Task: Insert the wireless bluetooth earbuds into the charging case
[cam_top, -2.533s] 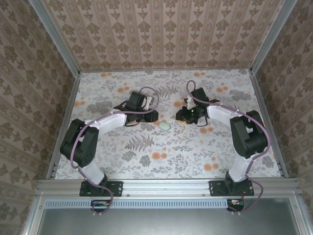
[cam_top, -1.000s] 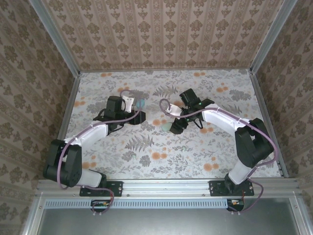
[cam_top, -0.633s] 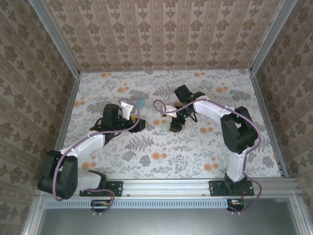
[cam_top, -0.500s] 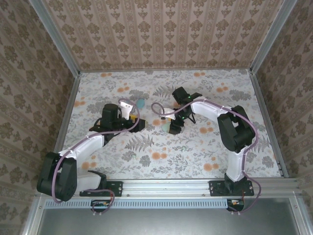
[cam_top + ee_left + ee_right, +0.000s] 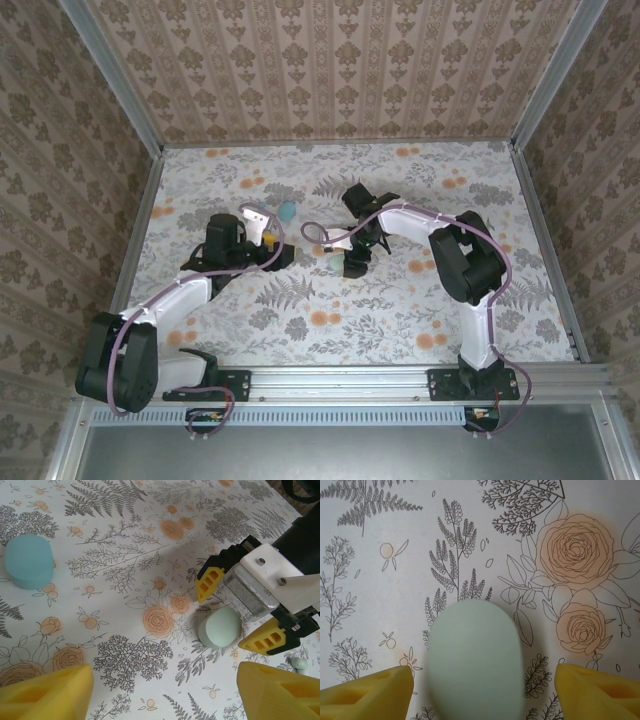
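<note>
Nearest, the left claw (image 5: 165, 680) has pulled back toward the arms and let go. Its yellow fingers stand wide apart in its wrist view with nothing but bare table (image 5: 400, 320) between them. Seconds ago it was up by the teal case. At about 3 o'clock from it in the top view, the right claw (image 5: 484, 680) has swung in from the right and now hangs straight over the mint case (image 5: 475, 655). It is released, with one finger on either side of the case and a sliver of table showing on each side, so it straddles the case without gripping it. In the left wrist view a single tiny pale earbud (image 5: 299, 664) lies on the table at about 4 o'clock from the mint case, just beyond the right claw's nearer finger and touching nothing. I can find no second one. Farthest, at about 12 o'clock from the left claw in the top view, the teal case (image 5: 30, 561) now lies alone where it was left, well apart from both claws. Both cases look closed and no earbud is inside either, so I judge the inserting not yet begun. The right claw seems set to take the mint case, which would leave the left one free for the earbud.
</note>
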